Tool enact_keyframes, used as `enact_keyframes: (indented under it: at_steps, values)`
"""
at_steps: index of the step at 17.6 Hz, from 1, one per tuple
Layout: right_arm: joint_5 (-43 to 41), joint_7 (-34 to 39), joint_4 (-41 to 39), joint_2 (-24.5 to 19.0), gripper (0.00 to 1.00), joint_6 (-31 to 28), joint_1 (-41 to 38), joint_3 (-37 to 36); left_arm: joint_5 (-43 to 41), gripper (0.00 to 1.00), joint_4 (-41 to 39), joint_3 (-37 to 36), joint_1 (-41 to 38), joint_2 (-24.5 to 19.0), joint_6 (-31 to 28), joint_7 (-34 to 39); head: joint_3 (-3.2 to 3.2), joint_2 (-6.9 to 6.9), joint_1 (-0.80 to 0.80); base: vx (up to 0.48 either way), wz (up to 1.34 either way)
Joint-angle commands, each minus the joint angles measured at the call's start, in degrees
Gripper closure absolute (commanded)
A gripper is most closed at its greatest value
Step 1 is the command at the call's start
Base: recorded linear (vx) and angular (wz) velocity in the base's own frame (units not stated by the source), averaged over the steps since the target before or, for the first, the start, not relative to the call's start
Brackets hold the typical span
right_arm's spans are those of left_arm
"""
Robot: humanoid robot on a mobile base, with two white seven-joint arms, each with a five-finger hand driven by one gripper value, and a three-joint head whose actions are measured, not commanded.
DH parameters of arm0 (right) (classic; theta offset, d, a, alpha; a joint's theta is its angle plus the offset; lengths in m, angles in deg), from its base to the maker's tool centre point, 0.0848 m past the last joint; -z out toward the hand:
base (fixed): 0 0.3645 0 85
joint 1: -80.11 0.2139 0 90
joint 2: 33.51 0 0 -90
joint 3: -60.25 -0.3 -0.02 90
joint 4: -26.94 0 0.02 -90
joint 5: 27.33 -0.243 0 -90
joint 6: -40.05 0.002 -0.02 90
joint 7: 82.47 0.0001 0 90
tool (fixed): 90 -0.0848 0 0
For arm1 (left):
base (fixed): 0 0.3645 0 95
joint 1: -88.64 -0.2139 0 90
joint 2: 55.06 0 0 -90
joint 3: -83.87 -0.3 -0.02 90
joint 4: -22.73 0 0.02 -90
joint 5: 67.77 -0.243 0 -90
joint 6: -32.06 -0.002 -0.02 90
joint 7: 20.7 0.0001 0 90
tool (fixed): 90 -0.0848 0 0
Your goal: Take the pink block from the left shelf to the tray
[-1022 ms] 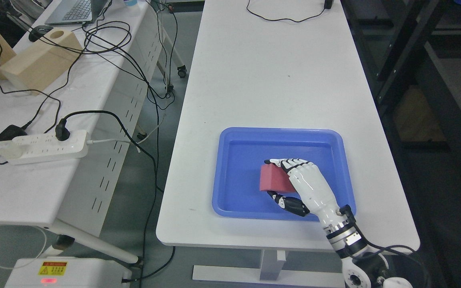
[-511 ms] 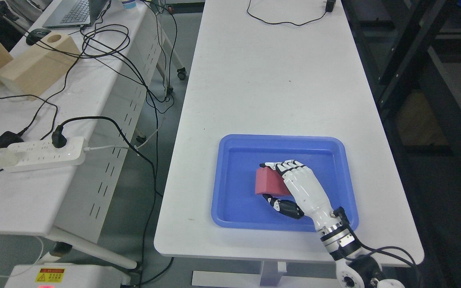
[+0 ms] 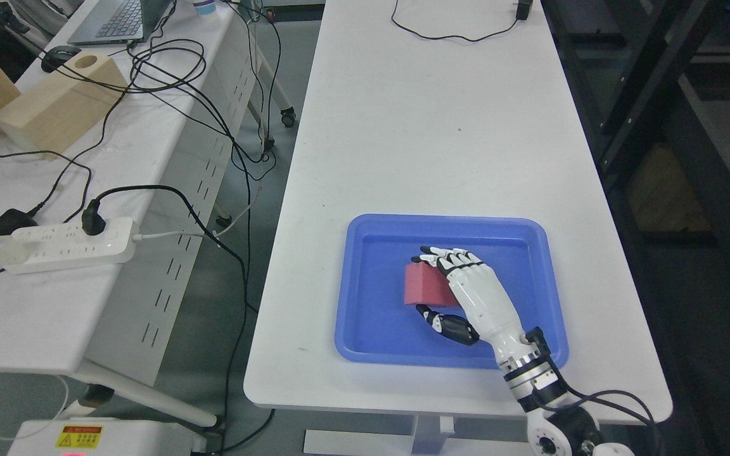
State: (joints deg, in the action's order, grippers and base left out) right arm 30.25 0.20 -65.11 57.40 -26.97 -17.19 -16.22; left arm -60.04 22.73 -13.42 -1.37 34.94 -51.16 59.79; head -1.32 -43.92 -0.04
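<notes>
Right hand reaches in from the lower right, wrist over the near rim of the blue tray, palm down over the tray floor. I read the fingers as draped across the top right of the pink block, with the dark thumb low on the near side, just under the block's front edge. From my seat I cannot say whether the digits are pressing on the block or only lying loosely around it; the finger tips look fairly straight, the thumb seems a little off the face. Grip state: undetermined.

Pink block sits inside the tray, left of centre on the floor, apart from all four walls. Its left and front faces show; the right part is covered by the hand. I see nothing else in the tray.

Tray lies on the white table, near the front edge, slightly right of middle. A black cable runs along the table's far end.

Off to the left, a second table carries a white power strip with one black plug in it, a wooden box with a round hole in its top, a tangle of black leads, a laptop and a mouse at the far corner
</notes>
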Motion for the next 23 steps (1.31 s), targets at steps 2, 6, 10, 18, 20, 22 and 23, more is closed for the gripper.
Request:
enact_keyframes:
  at_steps: [2, 6, 10, 18, 20, 22, 23]
  values:
    - [-4.0, 0.1, 0.1, 1.3, 0.17, -0.2, -0.1, -0.3, 0.0, 0.0, -1.0, 0.0, -1.1, -1.0, 0.0, 0.0, 0.0, 0.0, 0.0, 0.0, 0.0]
    - [-13.2, 0.0, 0.0, 1.1, 0.07, -0.2, -0.2, -4.2, 0.0, 0.0, -1.0, 0.0, -1.1, -1.0, 0.0, 0.0, 0.0, 0.0, 0.0, 0.0, 0.0]
    - [-28.1, 2.5, -0.3, 1.0, 0.01, -0.2, -0.1, -9.2, 0.0, 0.0, -1.0, 0.0, -1.1, -1.0, 0.0, 0.0, 0.0, -0.01, 0.0, 0.0, 0.0]
    - [-52.4, 10.4, -0.2, 0.5, 0.01, -3.9, 0.1, -15.4, 0.0, 0.0, -1.0, 0.0, -1.1, -1.0, 0.0, 0.0, 0.0, -0.01, 0.0, 0.0, 0.0]
    - [-53.7, 10.5, -0.2, 0.1, 0.01, -3.8, 0.2, -15.5, 0.0, 0.0, -1.0, 0.0, -1.1, -1.0, 0.0, 0.0, 0.0, -0.01, 0.0, -0.015, 0.0]
    - [-56.9, 10.5, -0.2, 0.1, 0.01, -2.9, 0.1, -16.1, 0.0, 0.0, -1.0, 0.0, -1.1, -1.0, 0.0, 0.0, 0.0, -0.01, 0.0, -0.036, 0.0]
    - [-58.1, 10.5, -0.3, 0.1, 0.01, -1.5, 0.1, -16.7, 0.0, 0.0, -1.0, 0.0, -1.1, -1.0, 0.0, 0.0, 0.0, -0.01, 0.0, -0.062, 0.0]
